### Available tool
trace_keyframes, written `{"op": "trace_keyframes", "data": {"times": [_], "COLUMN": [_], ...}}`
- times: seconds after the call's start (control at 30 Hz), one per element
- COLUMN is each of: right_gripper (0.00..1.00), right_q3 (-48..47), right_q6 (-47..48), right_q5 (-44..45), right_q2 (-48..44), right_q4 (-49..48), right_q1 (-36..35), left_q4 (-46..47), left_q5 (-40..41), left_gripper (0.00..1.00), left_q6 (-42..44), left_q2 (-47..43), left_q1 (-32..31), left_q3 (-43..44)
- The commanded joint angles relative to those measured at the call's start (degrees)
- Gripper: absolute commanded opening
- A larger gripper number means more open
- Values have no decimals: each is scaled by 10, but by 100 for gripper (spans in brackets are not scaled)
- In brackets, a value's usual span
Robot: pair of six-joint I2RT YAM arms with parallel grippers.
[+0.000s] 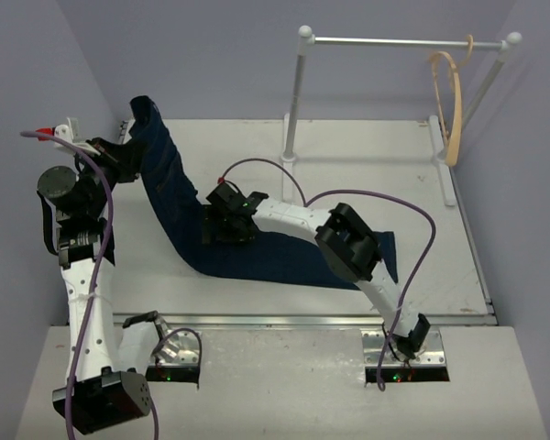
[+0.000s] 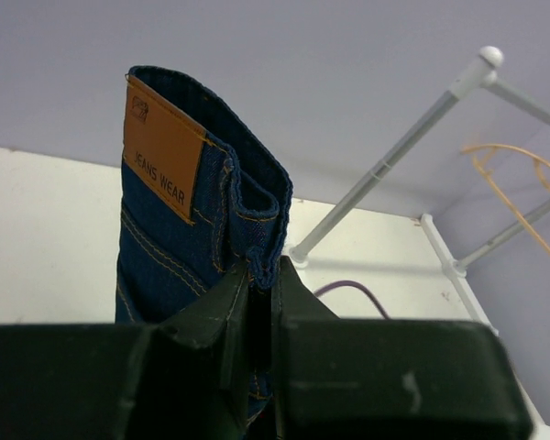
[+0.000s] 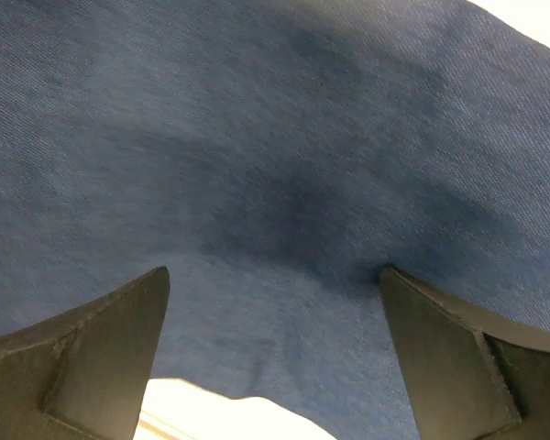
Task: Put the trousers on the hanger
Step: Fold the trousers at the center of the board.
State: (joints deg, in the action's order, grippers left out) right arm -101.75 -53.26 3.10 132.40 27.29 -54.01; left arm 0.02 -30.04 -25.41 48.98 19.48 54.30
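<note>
The dark navy trousers (image 1: 170, 197) run from a raised waistband at the far left down across the table to the right. My left gripper (image 1: 128, 151) is shut on the trousers' waistband edge and holds it up; the left wrist view shows the brown patch (image 2: 163, 159) above the closed jaws. My right gripper (image 1: 227, 223) is open, pressed down on the trouser leg near the bend; the right wrist view shows denim (image 3: 284, 183) spread between its fingers. The tan wooden hanger (image 1: 452, 101) hangs on the white rail at the far right, apart from both grippers.
The white rail (image 1: 403, 41) with ball-topped posts stands at the back right on a white base (image 1: 445, 174). Purple cables loop from both arms over the table (image 1: 257, 142). The table's front edge runs just beyond the arm bases.
</note>
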Motion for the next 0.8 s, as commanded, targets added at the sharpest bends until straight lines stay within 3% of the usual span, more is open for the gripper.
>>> {"op": "trace_keyframes", "data": {"times": [0.0,0.1,0.23,0.4,0.53,0.63,0.77], "right_gripper": [99,99,99,99,99,99,99], "right_q3": [-53,-26,129,316,504,550,601], "right_q6": [-21,-5,4,10,57,112,147], "right_q5": [-70,-59,-44,27,23,96,146], "right_q2": [60,23,-129,-317,-470,-512,-519], "right_q4": [-23,-47,-88,-90,-70,8,48], "right_q1": [-15,-10,16,56,145,194,220], "left_q4": [67,62,33,75,146,167,184], "left_q5": [-37,-16,12,-12,10,32,116], "left_gripper": [0,0,0,0,0,0,0], "left_q6": [-8,17,46,-34,-141,-183,-192], "left_q2": [-37,-47,-42,-52,-96,-98,-68], "left_q1": [-10,-34,-72,-74,-81,-107,-214], "left_q3": [12,11,38,19,-45,-69,-90]}}
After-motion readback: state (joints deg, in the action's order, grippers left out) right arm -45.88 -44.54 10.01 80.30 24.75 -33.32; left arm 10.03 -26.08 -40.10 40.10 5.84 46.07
